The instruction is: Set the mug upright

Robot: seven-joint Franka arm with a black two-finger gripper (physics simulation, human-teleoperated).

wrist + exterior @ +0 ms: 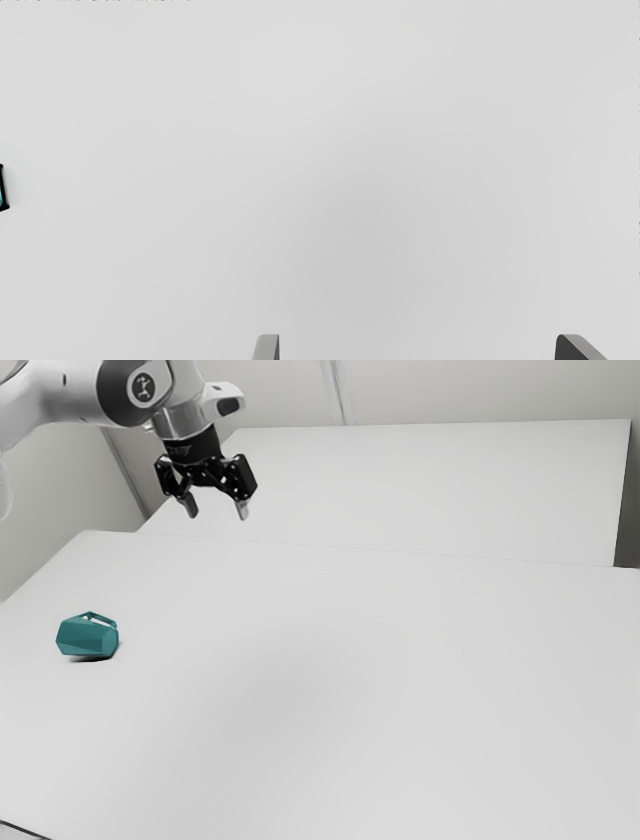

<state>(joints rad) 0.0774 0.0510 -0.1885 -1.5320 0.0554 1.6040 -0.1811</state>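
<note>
High above the table, the gripper [217, 512] hangs with its fingers wide apart and nothing between them. The teal mug [88, 637] lies on its side on the table toward the exterior view's left, its handle on the upper side. It is well apart from the gripper, nearer the exterior camera. In the wrist view the open gripper [417, 345] has bare table beneath it, and a dark-edged sliver of the mug [2, 192] shows, the rest cut off by the picture's edge.
The white table [350, 690] spreads under the arm. Behind it stands a large white surface [430, 490], with pale walls beyond. A dark line, perhaps a cable or edge [22, 829], crosses the exterior view's lower left corner.
</note>
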